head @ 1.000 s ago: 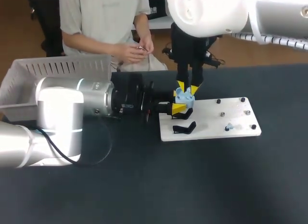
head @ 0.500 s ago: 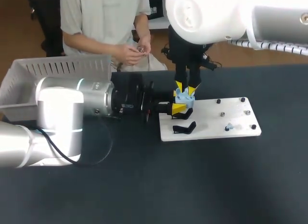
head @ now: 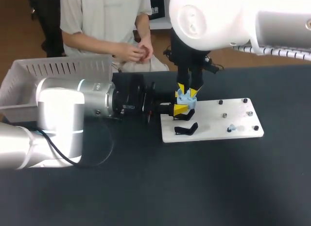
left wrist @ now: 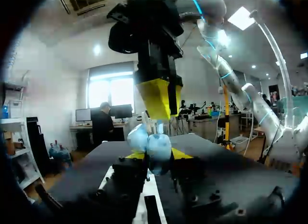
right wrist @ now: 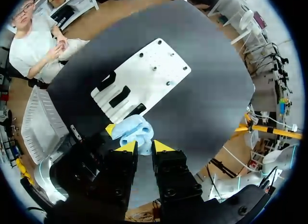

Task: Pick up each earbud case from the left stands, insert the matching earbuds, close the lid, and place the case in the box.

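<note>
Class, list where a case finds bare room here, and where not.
Free: middle of white board, between black stand and pegs; dark table in front. Crowded: board's far left corner, left gripper and right gripper at the blue case.

Blue case [right wrist: 135, 130] ahead of right hand [right wrist: 144, 147], white board [right wrist: 150, 73]
</note>
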Robot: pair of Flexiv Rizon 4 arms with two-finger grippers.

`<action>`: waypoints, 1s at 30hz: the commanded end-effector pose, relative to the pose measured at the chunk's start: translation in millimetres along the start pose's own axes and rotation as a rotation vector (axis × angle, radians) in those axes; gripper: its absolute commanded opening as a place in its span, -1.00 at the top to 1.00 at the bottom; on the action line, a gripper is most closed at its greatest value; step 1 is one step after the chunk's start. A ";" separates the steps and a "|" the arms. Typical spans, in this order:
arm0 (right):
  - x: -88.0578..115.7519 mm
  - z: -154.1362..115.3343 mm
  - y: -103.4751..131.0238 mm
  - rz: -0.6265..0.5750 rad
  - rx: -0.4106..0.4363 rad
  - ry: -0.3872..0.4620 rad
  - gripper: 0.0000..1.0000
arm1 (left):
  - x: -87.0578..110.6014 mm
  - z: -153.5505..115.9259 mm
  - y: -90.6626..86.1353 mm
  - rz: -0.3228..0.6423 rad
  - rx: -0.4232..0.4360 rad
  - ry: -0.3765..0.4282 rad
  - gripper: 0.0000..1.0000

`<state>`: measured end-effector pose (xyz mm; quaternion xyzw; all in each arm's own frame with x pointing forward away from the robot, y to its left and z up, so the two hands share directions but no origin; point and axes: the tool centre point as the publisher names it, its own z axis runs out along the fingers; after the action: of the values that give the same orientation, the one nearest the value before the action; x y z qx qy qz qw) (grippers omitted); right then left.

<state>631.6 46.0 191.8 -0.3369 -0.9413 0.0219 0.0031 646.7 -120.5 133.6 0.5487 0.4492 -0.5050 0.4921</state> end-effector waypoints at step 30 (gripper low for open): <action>-8.8 14.4 2.4 0.013 0.037 -0.003 1.00 | 0.3 0.5 0.8 0.000 0.000 0.000 1.00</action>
<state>637.4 40.2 179.3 -0.3422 -0.9389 0.0356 0.0064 646.5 -121.0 133.4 0.5488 0.4491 -0.5051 0.4919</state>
